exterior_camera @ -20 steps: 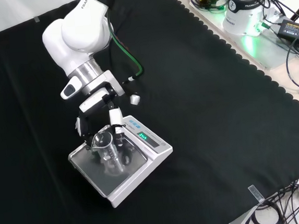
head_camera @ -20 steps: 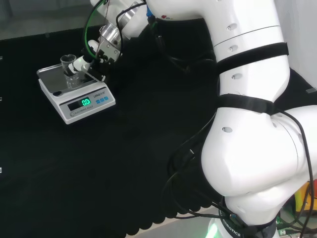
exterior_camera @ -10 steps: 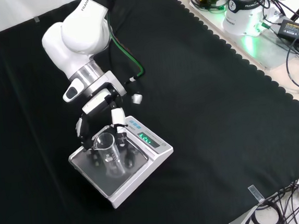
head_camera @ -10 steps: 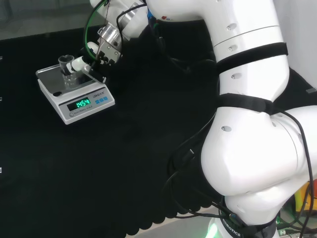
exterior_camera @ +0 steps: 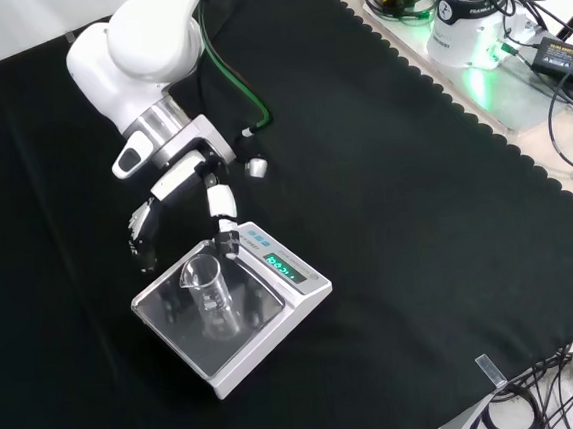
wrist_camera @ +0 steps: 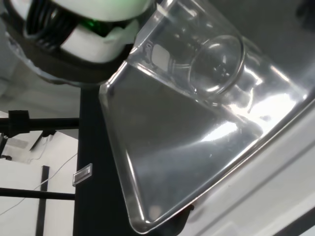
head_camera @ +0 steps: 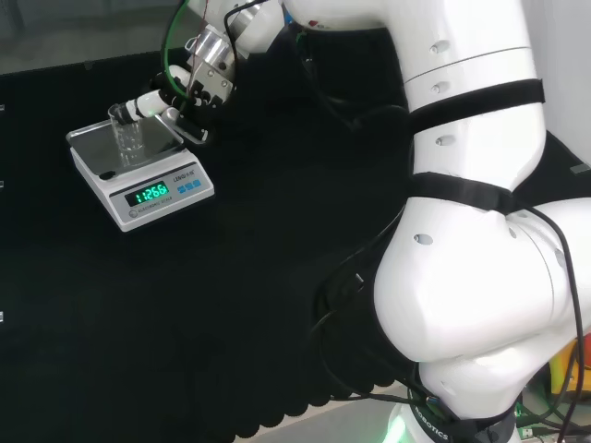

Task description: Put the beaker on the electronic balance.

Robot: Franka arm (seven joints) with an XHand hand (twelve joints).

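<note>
**The beaker stands on the balance**

The beaker [exterior_camera: 210, 294] is a small clear glass cup with a pouring lip. It stands upright on the shiny metal pan of the electronic balance [exterior_camera: 274, 306]. It sits near the middle of the pan, a bit toward the side where the hand is. It looks empty; no liquid or powder shows inside it. In the wrist view the round bottom of the beaker [wrist_camera: 216, 64] shows through the glass, and it rests flat on the pan.

The balance is a small white box on the black cloth [exterior_camera: 417, 213]. Its green numbers are lit on the front panel [head_camera: 148, 195], next to some blue buttons.

The hand [exterior_camera: 181, 209] is just beside the balance, above the edge of the pan. Its fingers are spread apart and fairly straight, and they hold nothing. One finger [exterior_camera: 224, 220] points down near the panel side of the balance, and another finger [exterior_camera: 143, 237] hangs off the other side. Neither one touches the beaker. In the head view the hand [head_camera: 175, 101] is a little to the right of the beaker [head_camera: 126, 138] and higher than it, with a fingertip overlapping its rim in the picture.
</note>
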